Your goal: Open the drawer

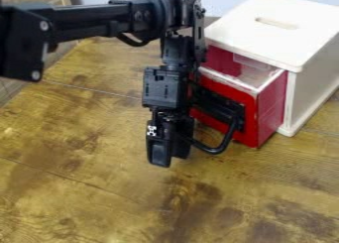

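The red drawer (pixel 249 106) sticks partly out of the white cube housing (pixel 284 37) at the right, and a strip of its pale interior shows behind the red front. Its black wire loop handle (pixel 220 140) reaches left and down toward my gripper. My black gripper (pixel 162 158) points down at the table just left of the drawer front. Its fingers look closed together, and the near end of the loop meets the gripper's side. The contact itself is hidden behind the gripper body.
The wooden table (pixel 93 197) spreads to the left and front of the gripper. My black arm (pixel 79 24) crosses the upper left. The white housing has a slot in its top (pixel 279 22).
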Controlling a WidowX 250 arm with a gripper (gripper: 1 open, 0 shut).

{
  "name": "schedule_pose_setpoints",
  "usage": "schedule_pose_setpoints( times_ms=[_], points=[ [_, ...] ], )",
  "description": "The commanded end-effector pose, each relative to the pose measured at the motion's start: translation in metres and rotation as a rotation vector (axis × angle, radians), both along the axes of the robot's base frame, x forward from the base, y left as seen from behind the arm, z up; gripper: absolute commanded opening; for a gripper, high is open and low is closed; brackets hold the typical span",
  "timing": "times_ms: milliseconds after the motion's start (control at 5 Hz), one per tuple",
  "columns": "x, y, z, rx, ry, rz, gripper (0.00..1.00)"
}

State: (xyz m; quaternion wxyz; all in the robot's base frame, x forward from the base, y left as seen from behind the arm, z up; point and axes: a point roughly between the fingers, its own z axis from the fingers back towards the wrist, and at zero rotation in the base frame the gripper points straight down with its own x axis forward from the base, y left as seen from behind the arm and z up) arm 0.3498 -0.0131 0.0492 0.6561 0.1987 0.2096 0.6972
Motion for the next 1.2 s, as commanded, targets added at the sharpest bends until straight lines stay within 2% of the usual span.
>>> schedule_pose_setpoints(
  times_ms=[0, 400, 800, 1000],
  points=[
    [-0.012, 0.062, 0.026, 0.018, 0.008, 0.200, 0.00],
    [-0.020, 0.069, 0.036, 0.014, 0.014, 0.279, 0.00],
    [-0.028, 0.042, 0.041, 0.006, 0.021, 0.280, 0.00],
    [-0.034, 0.042, 0.047, -0.002, 0.027, 0.313, 0.00]
  ],
)
